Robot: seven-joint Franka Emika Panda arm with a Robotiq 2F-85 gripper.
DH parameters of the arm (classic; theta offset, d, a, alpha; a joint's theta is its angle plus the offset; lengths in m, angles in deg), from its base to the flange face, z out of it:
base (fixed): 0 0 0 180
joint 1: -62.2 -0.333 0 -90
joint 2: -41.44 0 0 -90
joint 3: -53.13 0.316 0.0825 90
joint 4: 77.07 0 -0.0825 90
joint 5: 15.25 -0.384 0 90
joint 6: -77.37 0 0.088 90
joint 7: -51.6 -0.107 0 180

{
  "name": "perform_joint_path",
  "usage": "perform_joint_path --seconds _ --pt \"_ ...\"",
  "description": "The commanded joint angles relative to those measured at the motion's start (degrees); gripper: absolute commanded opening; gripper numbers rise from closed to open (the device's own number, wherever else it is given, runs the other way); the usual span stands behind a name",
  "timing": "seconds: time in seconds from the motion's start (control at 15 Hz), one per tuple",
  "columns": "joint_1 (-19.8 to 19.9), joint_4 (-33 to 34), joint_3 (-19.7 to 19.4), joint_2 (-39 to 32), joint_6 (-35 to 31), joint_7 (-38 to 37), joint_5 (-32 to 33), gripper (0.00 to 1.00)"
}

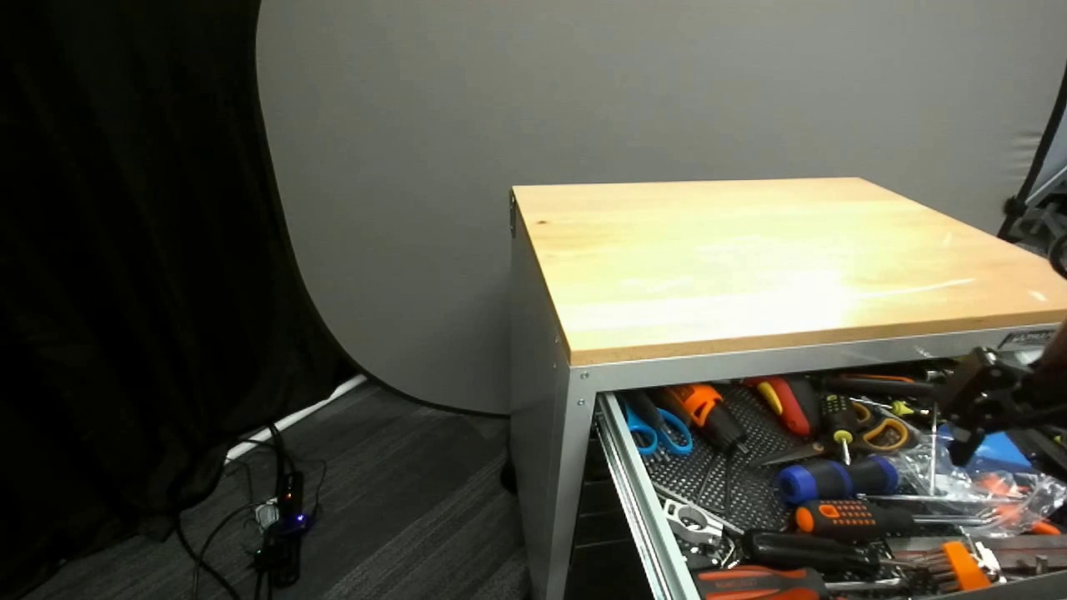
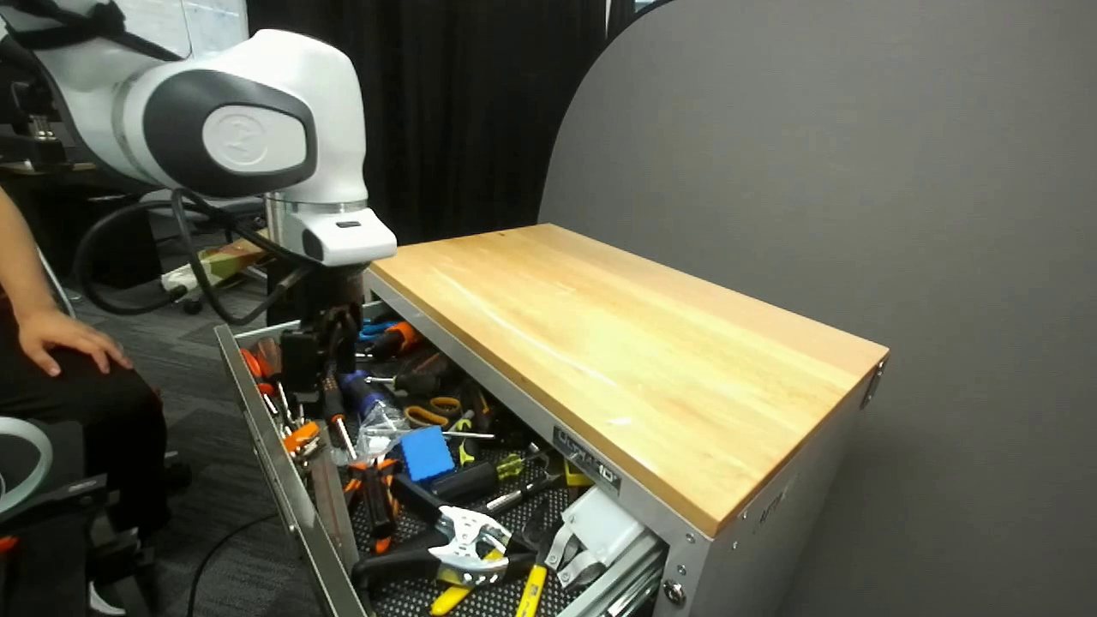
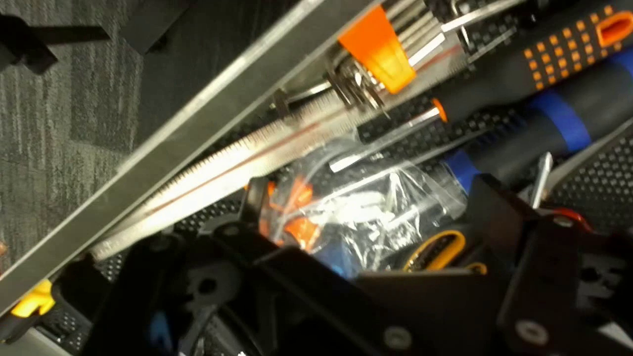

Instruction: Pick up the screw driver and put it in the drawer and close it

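Wide-spread black claw (image 3: 373, 207), part of the pulled-out drawer (image 3: 198, 128) hidden behind it

Metal clamp (image 2: 468, 542) near blue block (image 2: 427, 452)

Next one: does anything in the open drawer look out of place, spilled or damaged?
One oddity: crumpled clear plastic lies among the jumbled tools in the open drawer; unlike its neighbours, it looks like packaging, perhaps stray. No clear spill or damage shows.
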Motion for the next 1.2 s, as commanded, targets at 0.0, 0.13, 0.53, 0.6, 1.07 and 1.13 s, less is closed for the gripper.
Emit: perform_joint_path --seconds 0.0,0.13,0.53,0.6,1.07,1.13 --pt "5.0 -2.6 2.0 5.0 9.2 15.5 -9.5 1.00" --pt "3.5 -2.5 -2.3 6.0 15.6 19.6 -9.9 1.00" --pt "3.9 -1.1 -7.7 6.2 26.0 19.1 -5.4 0.73" --pt "3.8 -0.8 -8.1 5.6 27.0 17.5 -4.3 0.66" --pt "2.3 -0.3 -7.7 2.9 23.4 12.1 1.3 0.11" --pt "2.1 -0.2 -7.6 2.4 22.2 11.0 2.0 0.04"
